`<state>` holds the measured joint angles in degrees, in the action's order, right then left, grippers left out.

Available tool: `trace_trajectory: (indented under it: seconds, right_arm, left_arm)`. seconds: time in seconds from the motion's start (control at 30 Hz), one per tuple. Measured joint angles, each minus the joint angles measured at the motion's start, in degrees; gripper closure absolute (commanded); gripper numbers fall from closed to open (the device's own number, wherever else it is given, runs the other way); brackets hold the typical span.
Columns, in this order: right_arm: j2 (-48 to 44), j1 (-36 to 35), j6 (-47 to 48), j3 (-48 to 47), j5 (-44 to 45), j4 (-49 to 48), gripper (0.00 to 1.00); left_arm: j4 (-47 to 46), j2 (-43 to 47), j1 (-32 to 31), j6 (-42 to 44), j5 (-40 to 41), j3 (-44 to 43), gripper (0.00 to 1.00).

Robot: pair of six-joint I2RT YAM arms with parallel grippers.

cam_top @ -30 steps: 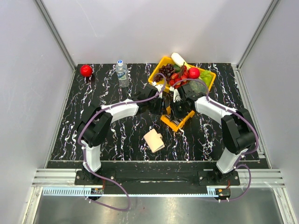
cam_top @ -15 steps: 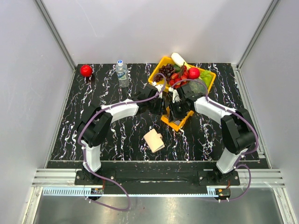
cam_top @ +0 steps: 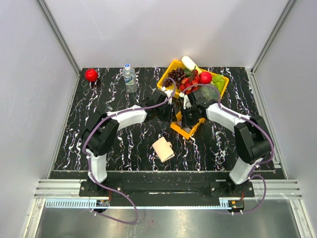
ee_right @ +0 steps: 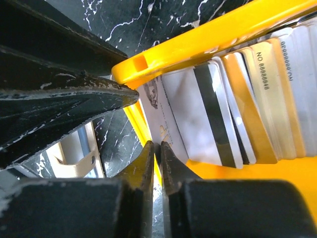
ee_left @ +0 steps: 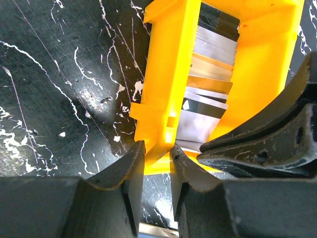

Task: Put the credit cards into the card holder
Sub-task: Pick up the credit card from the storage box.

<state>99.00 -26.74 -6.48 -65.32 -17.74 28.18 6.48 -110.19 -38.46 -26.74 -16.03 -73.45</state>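
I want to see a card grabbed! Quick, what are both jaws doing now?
Left gripper: jaws shut on the orange tray wall.
Right gripper: jaws shut beside the cards; whether they pinch one cannot be told.

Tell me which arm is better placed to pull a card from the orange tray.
Right, likely: right gripper is nearly shut beside the credit cards; left gripper clamps a wall of the orange tray.

You have little room at the small orange tray point(cam_top: 184, 131): the left gripper point(ee_left: 157, 158) straddles its wall and the right gripper point(ee_right: 157, 148) sits at the same corner, so each blocks the other. Just behind, the fruit tray point(cam_top: 225, 82) hems you in. Around the card holder point(cam_top: 163, 149), bare table point(cam_top: 124, 144) lets a gripper pass freely.
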Motion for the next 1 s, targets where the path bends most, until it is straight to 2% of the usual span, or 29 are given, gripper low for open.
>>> trace_trajectory:
  seconds: [0.1, 0.17, 0.27, 0.33, 0.53, 0.67, 0.8, 0.87, 1.0]
  right_arm:
    - [-0.59, -0.04, 0.07, 0.04, 2.01, -0.39, 0.98]
    - [-1.66, -0.15, -0.02, 0.28, 3.21, -0.44, 1.00]
    - [-4.13, -0.50, -0.63, 0.44, 4.61, -0.09, 1.00]
    - [-6.16, -0.74, -1.53, 0.44, 5.33, 0.04, 1.00]
    - [-9.57, -1.09, -6.58, 0.44, 9.07, 0.17, 1.00]
    - [-10.97, -3.30, -13.77, 0.42, 20.20, 0.66, 1.00]
    - [-11.39, -9.55, -23.26, -0.98, 34.49, 4.02, 1.00]
    - [-11.21, -12.98, -27.78, -2.64, 42.14, 6.64, 1.00]
    - [-10.51, -17.46, -34.53, -5.07, 53.07, 9.42, 1.00]
  left_arm:
    - [0.09, 0.04, 0.09, -0.02, 0.02, 0.00, 0.65]
    - [0.28, 0.22, 0.28, -0.11, 0.11, 0.00, 0.53]
    - [0.11, 1.03, 0.48, -0.48, 0.26, 0.22, 0.48]
    - [-0.13, 2.34, 0.72, -0.70, 0.52, 0.87, 0.39]
    - [-0.44, 7.30, 1.11, -1.16, 1.92, 1.97, 0.34]
    - [-1.68, 10.34, 1.46, -2.12, 3.80, 3.89, 0.33]
    - [-1.25, 14.10, 2.05, -3.61, 7.58, 7.76, 0.29]
    - [-0.15, 15.98, 2.60, -4.26, 9.60, 9.18, 0.26]
    - [2.43, 21.31, 3.87, -5.40, 14.05, 12.41, 0.14]
